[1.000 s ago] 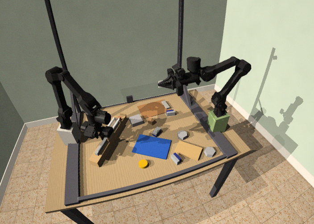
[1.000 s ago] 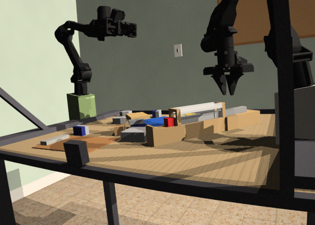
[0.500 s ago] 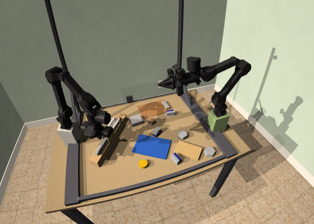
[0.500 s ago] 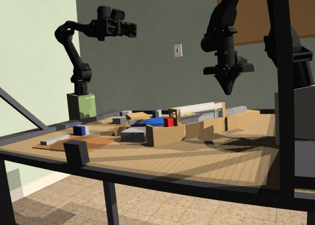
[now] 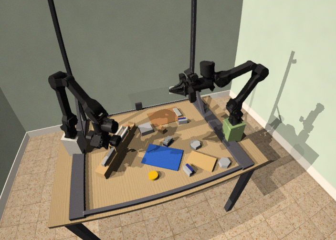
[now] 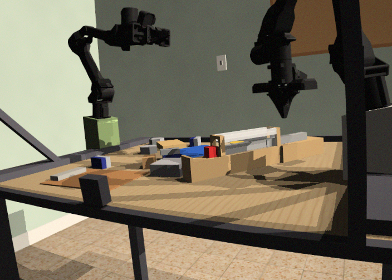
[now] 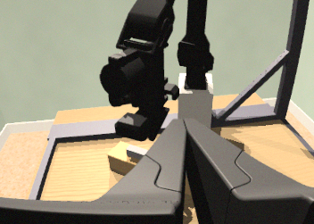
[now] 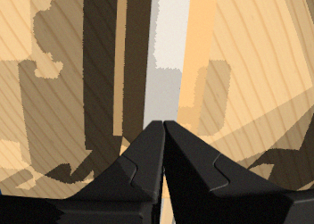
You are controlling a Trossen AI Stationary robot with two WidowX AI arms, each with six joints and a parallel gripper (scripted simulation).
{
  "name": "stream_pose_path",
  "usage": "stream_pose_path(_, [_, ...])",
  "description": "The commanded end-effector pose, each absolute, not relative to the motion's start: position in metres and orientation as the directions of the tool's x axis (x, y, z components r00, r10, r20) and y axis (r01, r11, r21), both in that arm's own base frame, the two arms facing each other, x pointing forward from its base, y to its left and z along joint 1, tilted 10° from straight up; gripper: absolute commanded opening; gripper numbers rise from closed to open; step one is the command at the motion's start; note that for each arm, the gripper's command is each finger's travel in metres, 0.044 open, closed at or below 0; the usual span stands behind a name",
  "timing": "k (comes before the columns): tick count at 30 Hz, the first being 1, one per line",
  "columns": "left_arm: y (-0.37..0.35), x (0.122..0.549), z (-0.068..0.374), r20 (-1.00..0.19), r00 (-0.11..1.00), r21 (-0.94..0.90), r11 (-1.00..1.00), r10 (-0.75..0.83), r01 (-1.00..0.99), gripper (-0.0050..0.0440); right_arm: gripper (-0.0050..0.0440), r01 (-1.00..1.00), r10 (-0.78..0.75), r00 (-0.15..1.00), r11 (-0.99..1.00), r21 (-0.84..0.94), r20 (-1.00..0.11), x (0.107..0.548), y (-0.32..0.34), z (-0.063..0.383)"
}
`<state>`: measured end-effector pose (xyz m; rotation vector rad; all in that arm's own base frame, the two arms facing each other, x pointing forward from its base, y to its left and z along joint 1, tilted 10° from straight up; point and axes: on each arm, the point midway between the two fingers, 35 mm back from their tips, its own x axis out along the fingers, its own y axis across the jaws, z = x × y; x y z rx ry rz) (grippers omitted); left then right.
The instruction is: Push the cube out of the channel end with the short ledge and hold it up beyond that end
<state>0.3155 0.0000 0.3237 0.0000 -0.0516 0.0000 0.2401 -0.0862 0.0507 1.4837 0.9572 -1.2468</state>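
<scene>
The red cube (image 6: 210,151) sits on the short, lipped ledge just outside the channel's end post. The wooden channel (image 5: 118,158) (image 6: 255,162) has a pale barred roof (image 6: 245,133). A long grey bar (image 5: 109,157) (image 6: 293,137) (image 8: 169,39) lies along the opposite, longer ledge; grey also shows under the roof. My right gripper (image 6: 284,116) (image 8: 161,130) is shut and empty, well above the channel and bar; its fingertips are hidden in the top view. My left gripper (image 5: 170,90) (image 6: 168,38) (image 7: 182,128) is shut and empty, high above the table, away from the channel.
A grey block (image 5: 145,129) (image 6: 165,166) stands beside the cube's end of the channel. A blue mat (image 5: 162,157), a tan board (image 5: 202,161), a yellow disc (image 5: 153,175) and an orange mat (image 5: 159,117) lie farther out, with several small blocks. A dark frame post (image 6: 354,129) rises near the right arm.
</scene>
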Motion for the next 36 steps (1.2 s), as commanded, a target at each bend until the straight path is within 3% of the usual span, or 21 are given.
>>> stream_pose_path(1, [0.0,0.314,0.332,0.072,0.997,0.003,1.0,-0.003,0.002,0.0,0.0,0.974,-0.009,0.19,-0.124,0.19,-0.982,0.242,-0.091,0.054])
stream_pose_path(24, [0.0,0.314,0.332,0.072,0.997,0.003,1.0,-0.003,0.002,0.0,0.0,0.878,-0.002,0.189,0.448,0.168,-0.982,0.24,-0.109,0.051])
stream_pose_path(36, [0.0,0.314,0.332,0.072,0.997,0.003,1.0,-0.003,0.002,0.0,0.0,0.665,-0.002,0.188,0.736,0.126,-0.982,0.238,-0.12,0.049])
